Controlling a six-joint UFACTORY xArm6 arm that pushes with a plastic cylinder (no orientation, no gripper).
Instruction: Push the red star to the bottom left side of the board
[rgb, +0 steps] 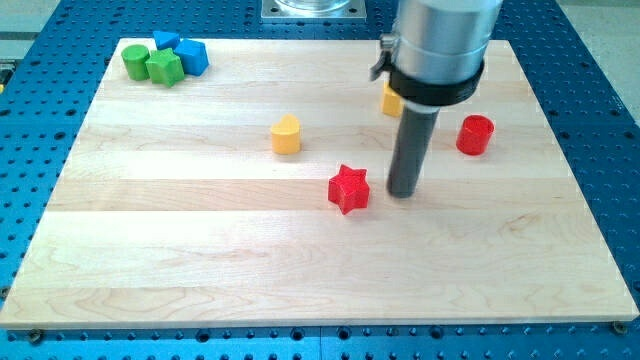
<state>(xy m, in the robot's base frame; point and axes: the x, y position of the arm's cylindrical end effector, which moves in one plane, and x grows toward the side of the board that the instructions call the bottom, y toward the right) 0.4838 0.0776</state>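
The red star (348, 189) lies near the middle of the wooden board (200, 260). My tip (402, 192) is at the lower end of the dark rod, just to the star's right, with a small gap between them. The rod hangs from the large grey arm body at the view's top.
A yellow heart-like block (286, 134) sits up and left of the star. A red cylinder (475, 135) is to the right. A yellow block (391, 99) is partly hidden behind the arm. Two green blocks (152, 64) and two blue blocks (185, 52) cluster at the top left corner.
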